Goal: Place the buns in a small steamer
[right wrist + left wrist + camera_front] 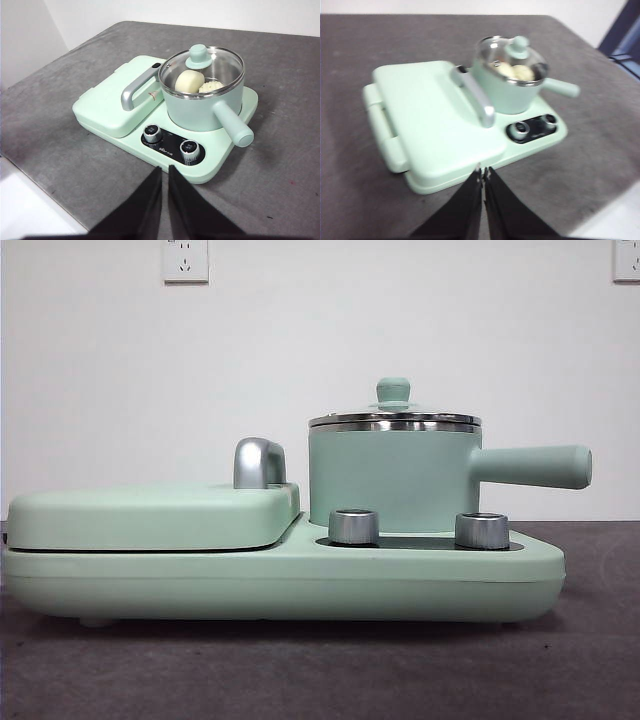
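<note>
Two buns (189,80) inside lidded steamer (202,107)

In the front view the small steamer (390,475) shows only its opaque wall, so the buns (189,81) inside are hidden there. The left wrist view is blurred, leaving the buns as pale shapes under the glass lid (512,57). The ridged bun (212,87) is partly hidden behind the steamer's rim.

Counted on the table: seven things.
Two buns (189,80), one small steamer (202,102), one glass lid (202,64), one griddle (112,102), two knobs (152,133).
</note>
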